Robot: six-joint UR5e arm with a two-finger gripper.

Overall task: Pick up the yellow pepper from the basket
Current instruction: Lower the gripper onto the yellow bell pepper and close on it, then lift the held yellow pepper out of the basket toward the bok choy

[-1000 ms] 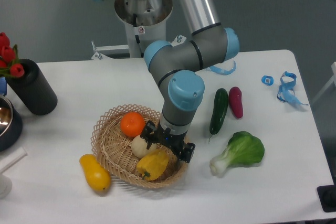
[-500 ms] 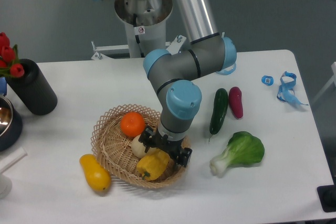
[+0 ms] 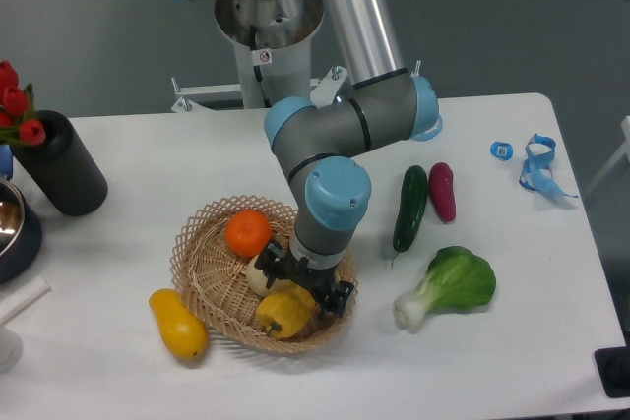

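Looking down at the basket (image 3: 202, 268), you see the yellow pepper (image 3: 283, 313) lying in its front right part, just below a pale round fruit (image 3: 262, 273) and near the orange (image 3: 248, 233). The gripper (image 3: 303, 282) hangs directly over the pepper, and its black fingers (image 3: 338, 298) stand spread on both sides of the top of the pepper, not closed on it. You cannot tell whether they already touch the skin. The pepper rests on the woven bottom of the basket. Outside the basket, a long yellow-orange squash (image 3: 178, 324) lies on the white worktop (image 3: 512, 341) at the left front rim. To the right you find a cucumber (image 3: 409, 208), a dark red vegetable (image 3: 441, 191) and a leafy green (image 3: 451, 285).
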